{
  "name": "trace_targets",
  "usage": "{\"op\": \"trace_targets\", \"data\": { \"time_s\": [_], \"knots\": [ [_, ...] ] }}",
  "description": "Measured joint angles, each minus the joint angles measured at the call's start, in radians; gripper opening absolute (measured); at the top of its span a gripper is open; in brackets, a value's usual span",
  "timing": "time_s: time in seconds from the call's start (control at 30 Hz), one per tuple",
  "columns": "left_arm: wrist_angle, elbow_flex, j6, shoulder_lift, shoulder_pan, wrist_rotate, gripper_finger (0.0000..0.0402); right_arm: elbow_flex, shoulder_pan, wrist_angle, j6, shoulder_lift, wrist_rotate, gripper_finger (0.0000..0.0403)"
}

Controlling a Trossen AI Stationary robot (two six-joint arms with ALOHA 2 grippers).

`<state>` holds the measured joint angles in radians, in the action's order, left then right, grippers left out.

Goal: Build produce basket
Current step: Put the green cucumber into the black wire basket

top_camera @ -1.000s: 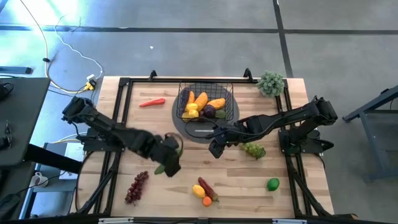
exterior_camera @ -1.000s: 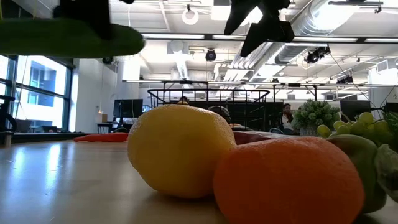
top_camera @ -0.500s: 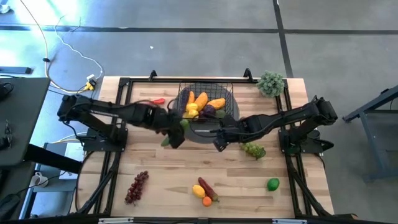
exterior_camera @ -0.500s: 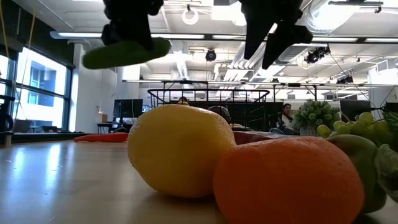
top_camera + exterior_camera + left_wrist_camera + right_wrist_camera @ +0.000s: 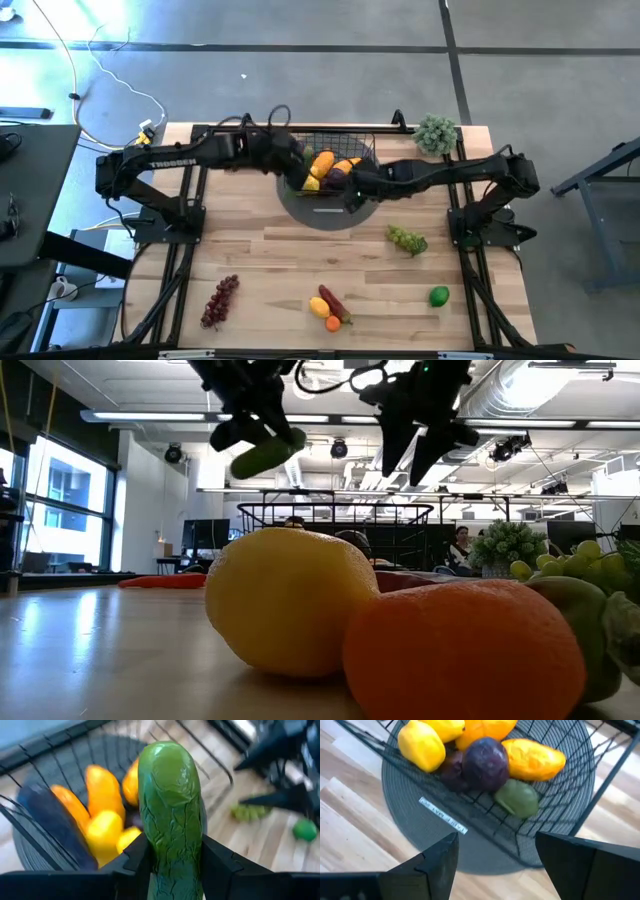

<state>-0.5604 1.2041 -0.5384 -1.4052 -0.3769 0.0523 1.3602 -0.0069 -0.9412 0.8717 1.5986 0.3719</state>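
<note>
The left gripper [image 5: 170,857] is clamping a green cucumber [image 5: 170,815] btwn its two fingers and is holding it in the air over the black wire basket [image 5: 367,140], w/ the cucumber tilting in the low view [image 5: 266,454]. The basket is sitting on a round grey mat [image 5: 330,213] near the far edge of the tabletop [image 5: 300,270], and it is already holding yellow lemons [image 5: 421,744], an orange mango [image 5: 532,759], a purple plum [image 5: 485,762], a dark eggplant [image 5: 55,827] and a green fruit [image 5: 518,799]. The right gripper [image 5: 492,852] is hanging w/ its fingers apart and nothing btwn them, just beside the basket's near side, above the mat. Out on the tabletop, green grapes [image 5: 407,240], a lime [image 5: 439,295], purple grapes [image 5: 220,300] and a small lemon/orange/chili cluster [image 5: 330,307] are lying well apart from the basket. A potted plant [image 5: 436,133] is standing at the far right corner.
</note>
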Motion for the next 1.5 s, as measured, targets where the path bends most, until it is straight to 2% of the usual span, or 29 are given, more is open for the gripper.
{"op": "trace_targets", "data": {
  "time_s": [0.2, 0.4, 0.8, 1.1, 1.5],
  "knots": [
    [0.058, 0.000, 0.000, 0.000, -0.118, -0.018, 0.0115, 0.000, -0.070, 0.066, -0.132, 0.000, -0.043, 0.0246],
    [0.065, 0.000, -0.007, -0.018, -0.180, -0.011, 0.0115, 0.000, -0.127, 0.100, -0.230, 0.000, -0.050, 0.0246],
    [0.072, 0.000, -0.035, -0.151, -0.186, 0.013, 0.0115, 0.000, -0.244, 0.100, -0.384, 0.000, -0.068, 0.0246],
    [0.080, 0.000, -0.102, -0.205, -0.188, 0.025, 0.0118, 0.000, -0.282, 0.100, -0.458, 0.000, -0.092, 0.0246],
    [0.077, 0.000, -0.164, -0.206, -0.198, -0.001, 0.0168, 0.000, -0.282, 0.100, -0.492, 0.000, -0.092, 0.0246]
  ]
}}
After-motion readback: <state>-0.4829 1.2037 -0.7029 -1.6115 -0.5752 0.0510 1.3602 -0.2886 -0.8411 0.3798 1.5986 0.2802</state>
